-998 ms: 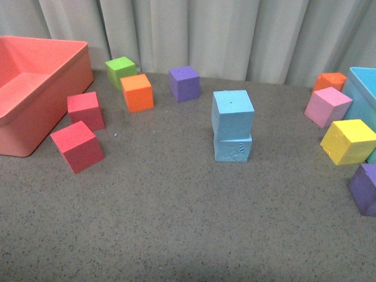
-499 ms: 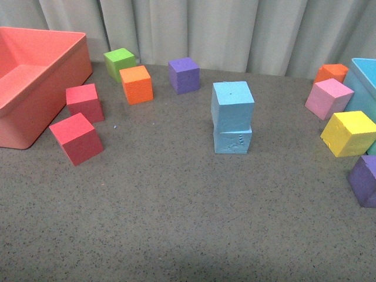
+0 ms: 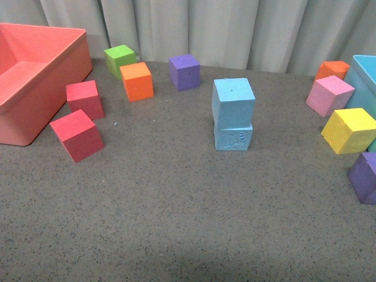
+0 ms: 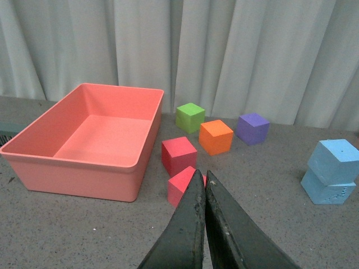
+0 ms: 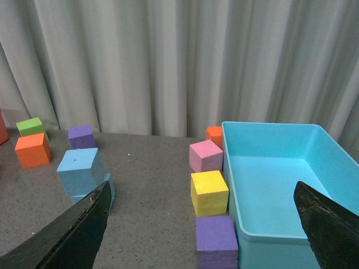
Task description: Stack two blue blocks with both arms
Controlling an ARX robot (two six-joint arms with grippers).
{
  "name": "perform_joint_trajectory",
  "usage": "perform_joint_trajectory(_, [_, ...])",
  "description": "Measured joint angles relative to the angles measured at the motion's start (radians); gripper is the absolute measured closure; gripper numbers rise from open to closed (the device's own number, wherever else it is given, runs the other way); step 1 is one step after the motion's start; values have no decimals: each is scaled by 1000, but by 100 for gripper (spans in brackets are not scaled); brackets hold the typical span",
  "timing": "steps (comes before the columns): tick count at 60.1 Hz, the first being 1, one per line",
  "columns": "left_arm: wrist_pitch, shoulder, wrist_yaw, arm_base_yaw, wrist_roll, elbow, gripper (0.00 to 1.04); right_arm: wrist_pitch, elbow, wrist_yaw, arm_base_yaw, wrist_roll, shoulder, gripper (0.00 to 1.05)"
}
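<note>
While the front view shows no arm, each wrist view shows its own gripper: the left gripper [image 4: 202,180] has its fingers pressed together, the right gripper [image 5: 205,199] has them spread wide. Farther off, mid-table, the plain blue block [image 3: 234,102] sits slightly turned on the embossed blue block [image 3: 233,137].

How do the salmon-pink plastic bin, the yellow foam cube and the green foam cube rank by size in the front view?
1. Salmon-pink plastic bin, clearly the largest.
2. Yellow foam cube.
3. Green foam cube: looks smaller, but it sits farther back, so the two cubes may match.
</note>
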Motion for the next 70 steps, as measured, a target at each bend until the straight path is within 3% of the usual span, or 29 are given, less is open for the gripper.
perform_joint_trajectory(15, [-1, -2, 0, 0, -1, 0, 100, 0, 0, 0, 0, 0, 0, 10])
perform_joint_trajectory(22, [-1, -2, 0, 0, 0, 0, 79, 0, 0, 0, 0, 0, 0, 10])
perform_joint_trajectory(33, [-1, -2, 0, 0, 0, 0, 29, 0, 0, 0, 0, 0, 0, 10])
perform_joint_trajectory(40, [-1, -2, 0, 0, 0, 0, 6, 0, 0, 0, 0, 0, 0, 10])
perform_joint_trajectory(70, [-1, -2, 0, 0, 2, 0, 7, 0, 0, 0, 0, 0, 0, 10])
